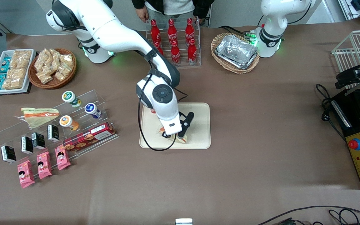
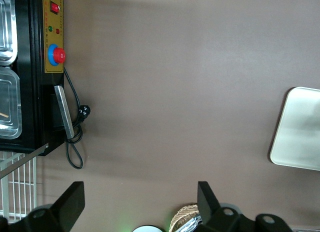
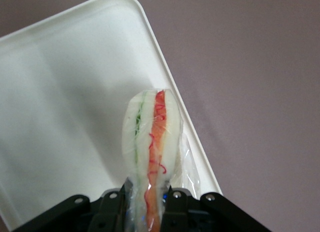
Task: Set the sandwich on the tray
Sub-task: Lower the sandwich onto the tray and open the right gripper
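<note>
My right gripper [image 1: 173, 137] is shut on the sandwich [image 3: 152, 142], a wedge in clear wrap with pale bread, an orange-red filling band and a thin green line. It holds the sandwich edge-up just over the beige tray [image 1: 198, 125], near the tray's edge nearer the front camera. In the front view the arm hides most of the sandwich [image 1: 181, 139]. The tray [image 3: 65, 117] fills much of the right wrist view under the sandwich. A corner of the tray [image 2: 297, 132] shows in the left wrist view.
A second wrapped wedge [image 1: 39, 115] lies on a clear stepped rack [image 1: 58, 131] with cups and snack packs, toward the working arm's end. Cola bottles [image 1: 173, 40] stand farther back. A wicker basket with foil trays [image 1: 236, 53] sits beside them. A black machine [image 1: 359, 131] stands at the parked arm's end.
</note>
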You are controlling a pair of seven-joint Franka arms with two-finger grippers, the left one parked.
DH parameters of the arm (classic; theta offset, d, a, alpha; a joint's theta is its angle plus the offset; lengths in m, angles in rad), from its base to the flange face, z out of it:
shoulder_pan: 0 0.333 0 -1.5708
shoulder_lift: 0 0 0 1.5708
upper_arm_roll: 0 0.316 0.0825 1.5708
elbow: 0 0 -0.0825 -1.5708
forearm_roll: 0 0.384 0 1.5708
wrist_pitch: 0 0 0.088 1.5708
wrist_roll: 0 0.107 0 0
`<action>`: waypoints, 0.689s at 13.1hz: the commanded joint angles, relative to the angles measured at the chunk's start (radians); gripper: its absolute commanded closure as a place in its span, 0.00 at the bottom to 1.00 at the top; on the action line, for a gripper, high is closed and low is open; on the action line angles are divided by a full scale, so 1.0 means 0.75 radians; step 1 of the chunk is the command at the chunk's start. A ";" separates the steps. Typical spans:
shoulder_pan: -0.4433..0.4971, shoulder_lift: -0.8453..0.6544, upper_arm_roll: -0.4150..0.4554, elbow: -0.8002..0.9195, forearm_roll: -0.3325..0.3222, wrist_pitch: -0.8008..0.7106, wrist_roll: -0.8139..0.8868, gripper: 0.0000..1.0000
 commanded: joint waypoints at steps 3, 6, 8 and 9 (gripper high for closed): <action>-0.028 0.092 0.011 0.087 0.029 0.050 -0.266 1.00; -0.032 0.133 0.015 0.111 0.033 0.050 -0.310 1.00; -0.032 0.139 0.019 0.111 0.037 0.052 -0.310 1.00; -0.032 0.139 0.021 0.111 0.039 0.050 -0.310 1.00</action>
